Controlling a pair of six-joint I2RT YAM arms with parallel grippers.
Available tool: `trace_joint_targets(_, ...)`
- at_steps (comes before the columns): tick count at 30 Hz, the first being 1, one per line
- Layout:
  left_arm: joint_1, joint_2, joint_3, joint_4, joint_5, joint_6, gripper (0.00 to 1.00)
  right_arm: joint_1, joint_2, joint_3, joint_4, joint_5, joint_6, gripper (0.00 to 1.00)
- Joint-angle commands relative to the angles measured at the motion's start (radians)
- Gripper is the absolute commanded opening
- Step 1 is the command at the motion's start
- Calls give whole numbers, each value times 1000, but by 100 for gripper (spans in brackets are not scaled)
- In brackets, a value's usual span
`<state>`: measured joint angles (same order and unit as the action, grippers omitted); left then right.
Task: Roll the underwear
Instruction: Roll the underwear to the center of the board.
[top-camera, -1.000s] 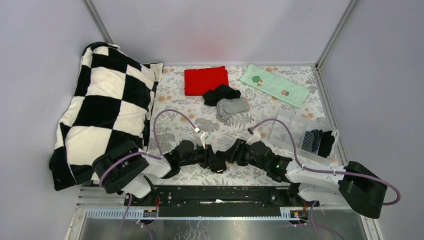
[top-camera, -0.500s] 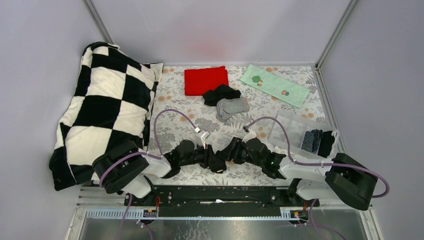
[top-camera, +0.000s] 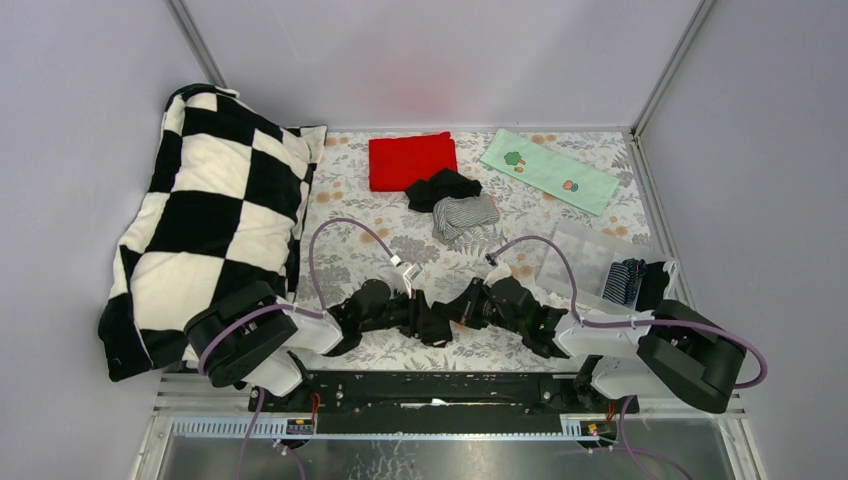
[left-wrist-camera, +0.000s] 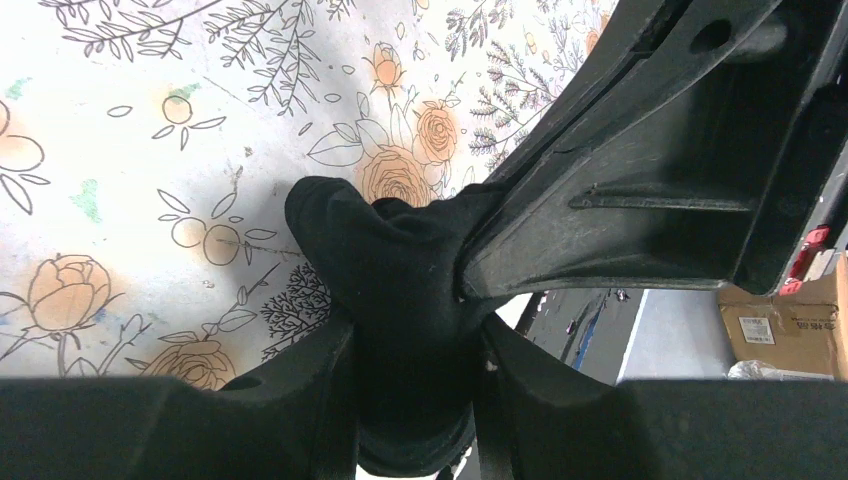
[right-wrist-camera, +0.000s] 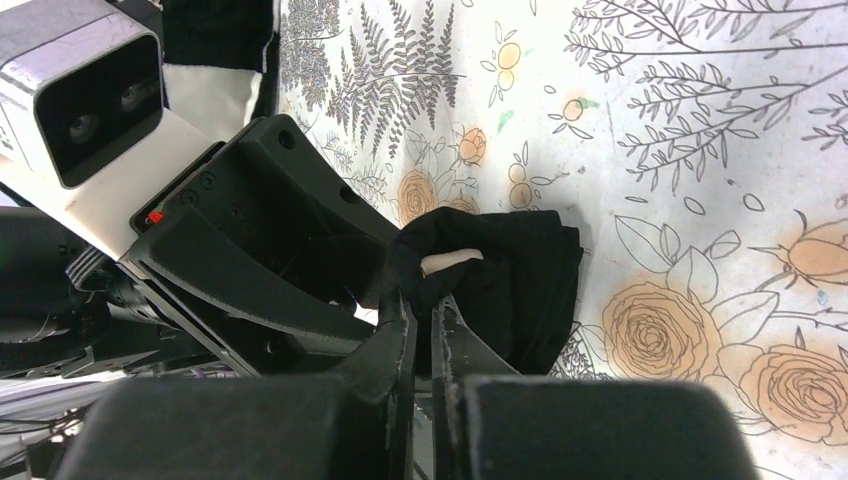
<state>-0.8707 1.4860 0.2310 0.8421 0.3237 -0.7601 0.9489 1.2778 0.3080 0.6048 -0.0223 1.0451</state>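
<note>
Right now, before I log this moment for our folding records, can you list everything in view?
held black brief: one, black, near centre, gripped from both sides
loose black brief: one, black, at the red cloth's near corner
pinstriped brief: one, grey, against the loose black brief
striped roll: one, dark striped, in the clear bin
black roll: one, black, same bin
clear bin: one, transparent, right side
red cloth: one, red, far centre
green cloth: one, pale green, printed, far right
pillow: one, black-and-white checked, left
table cover: one, floral
left pincer: black, shut on held brief
right pincer: black, shut on it too
</note>
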Motion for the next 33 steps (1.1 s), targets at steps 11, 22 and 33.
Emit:
trace_joint_targets(11,-8,-24,48,-119,-44,4,36,3,-60,-126,33,97,169,0)
trace_joint_targets(22,-8,-5,23,-122,-55,-33,50,51,-65,-167,4,174,225,0)
trace_joint_targets(33,-8,-1,38,-193,-53,-65,56,58,-61,-174,10,188,233,0)
